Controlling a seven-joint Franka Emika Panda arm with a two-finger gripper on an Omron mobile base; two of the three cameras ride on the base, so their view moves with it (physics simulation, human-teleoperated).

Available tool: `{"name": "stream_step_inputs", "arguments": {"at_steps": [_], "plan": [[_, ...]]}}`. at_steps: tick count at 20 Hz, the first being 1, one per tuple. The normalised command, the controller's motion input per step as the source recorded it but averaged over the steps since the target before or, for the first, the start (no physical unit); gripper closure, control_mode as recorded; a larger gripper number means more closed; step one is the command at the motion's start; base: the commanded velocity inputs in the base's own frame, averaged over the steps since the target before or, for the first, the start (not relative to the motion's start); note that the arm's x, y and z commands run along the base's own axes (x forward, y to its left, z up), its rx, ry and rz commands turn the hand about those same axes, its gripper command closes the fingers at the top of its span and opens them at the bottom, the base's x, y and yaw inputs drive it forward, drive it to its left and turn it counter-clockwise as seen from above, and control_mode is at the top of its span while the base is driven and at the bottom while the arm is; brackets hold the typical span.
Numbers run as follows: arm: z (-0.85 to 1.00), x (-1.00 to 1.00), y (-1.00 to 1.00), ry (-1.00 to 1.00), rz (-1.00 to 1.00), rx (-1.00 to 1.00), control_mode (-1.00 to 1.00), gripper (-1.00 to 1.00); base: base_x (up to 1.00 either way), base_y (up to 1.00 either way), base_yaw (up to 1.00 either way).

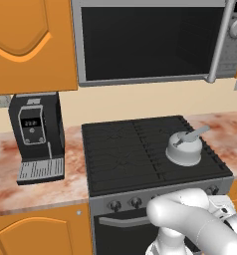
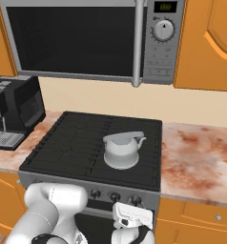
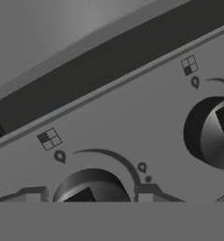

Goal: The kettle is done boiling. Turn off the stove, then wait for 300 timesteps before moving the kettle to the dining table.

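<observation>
The pincer (image 3: 88,196) is right up at the stove's (image 1: 140,149) grey front, with one finger on each side of a round knob (image 3: 90,186), but it is not yet pinching the knob. I think the job now is to twist that knob to off, slow and straight. Another knob (image 3: 212,132) sits near, so don't bump it. The kettle (image 1: 184,148) sits on the stove top, at the front corner. The surface (image 2: 196,157) beside it has room.

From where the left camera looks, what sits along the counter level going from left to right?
Coffee machine → black stove → silver kettle on the stove's right side → bare marbled counter.
</observation>
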Motion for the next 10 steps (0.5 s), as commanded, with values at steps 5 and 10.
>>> {"name": "stream_step_inputs", "arguments": {"at_steps": [5,10], "plan": [[0.0,-0.03,0.0,0.0,0.0,0.0,-1.0,1.0,0.0,0.0,0.0],[0.0,-0.02,0.0,0.0,0.0,0.0,-1.0,-1.0,0.0,0.0,0.0]]}}
